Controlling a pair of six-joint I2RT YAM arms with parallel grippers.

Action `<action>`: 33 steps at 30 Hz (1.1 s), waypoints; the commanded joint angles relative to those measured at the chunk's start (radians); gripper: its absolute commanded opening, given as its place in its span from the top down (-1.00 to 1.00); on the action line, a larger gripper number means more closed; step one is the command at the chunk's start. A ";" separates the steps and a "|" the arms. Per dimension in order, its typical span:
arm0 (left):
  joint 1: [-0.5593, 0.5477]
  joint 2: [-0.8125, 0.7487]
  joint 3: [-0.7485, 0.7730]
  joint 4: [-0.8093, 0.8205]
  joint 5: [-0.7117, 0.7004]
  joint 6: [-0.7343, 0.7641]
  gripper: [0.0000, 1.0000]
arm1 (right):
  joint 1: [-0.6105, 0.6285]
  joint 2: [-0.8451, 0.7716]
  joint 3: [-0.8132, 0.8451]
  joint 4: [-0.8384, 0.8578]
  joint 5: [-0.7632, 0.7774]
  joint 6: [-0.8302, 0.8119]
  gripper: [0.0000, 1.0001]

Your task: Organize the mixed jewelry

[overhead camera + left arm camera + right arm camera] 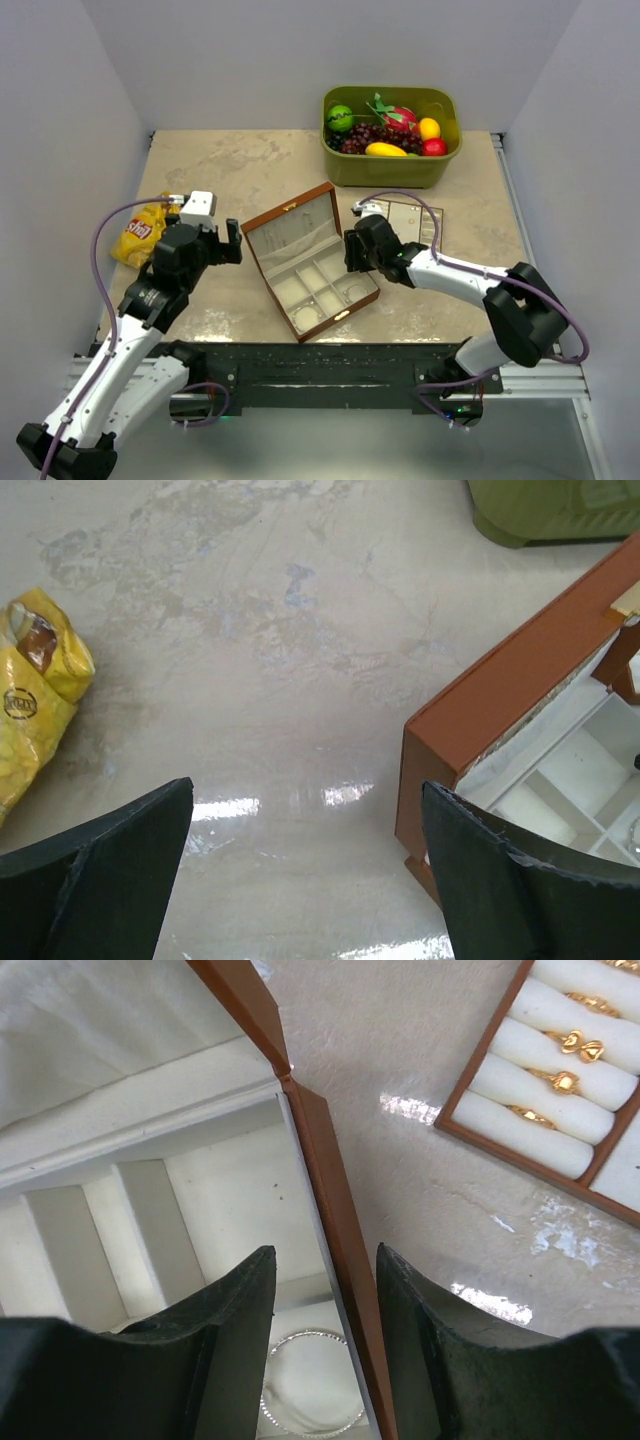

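The left gripper (pixel 305 788) hangs over bare table (pixel 280 660) with its fingers spread as wide as they go and nothing between them. In the left wrist view a yellow snack bag (pixel 35 710) lies at the left edge. The corner of the open wooden box (pixel 500 695) sits at the right, just beside the right finger (pixel 520 880) but apart from it.

The right gripper (pixel 325 1255) is at the right side of the box, its fingers about half apart and straddling the brown side wall (pixel 318 1160). One finger (pixel 225 1350) is over the cream compartments inside and the other (pixel 440 1360) is over the table outside. The outer finger looks close against the wall, while a gap shows on the inner side, so the wall is not clamped. Nothing is held.

A thin silvery hoop (pixel 312 1333) lies flat in the compartment just under the inner finger, at the lower centre of the right wrist view. In the upper right of that view is the brown-edged tray (pixel 481 1050), near the box but apart from it. Small gold rings (pixel 578 1045) are tucked between its cream rolls.

From above, the box sits mid-table with its lid laid back. The tray is just to its right, partly behind the right arm, and a green bin (pixel 390 172) of fruit stands at the upper right.
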 commanded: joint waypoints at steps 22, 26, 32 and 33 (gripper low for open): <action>0.006 -0.158 -0.027 -0.057 -0.201 -0.142 -0.99 | -0.004 0.036 -0.034 0.129 0.026 0.077 0.85; 0.004 -0.133 -0.022 -0.056 -0.188 -0.137 -0.99 | -0.004 0.040 -0.026 0.128 0.072 0.126 0.90; 0.006 -0.124 -0.022 -0.053 -0.165 -0.131 -0.99 | -0.004 0.040 -0.020 0.137 0.132 0.201 0.96; 0.006 -0.124 -0.022 -0.053 -0.163 -0.131 -0.99 | -0.006 0.040 -0.016 0.138 0.137 0.206 0.95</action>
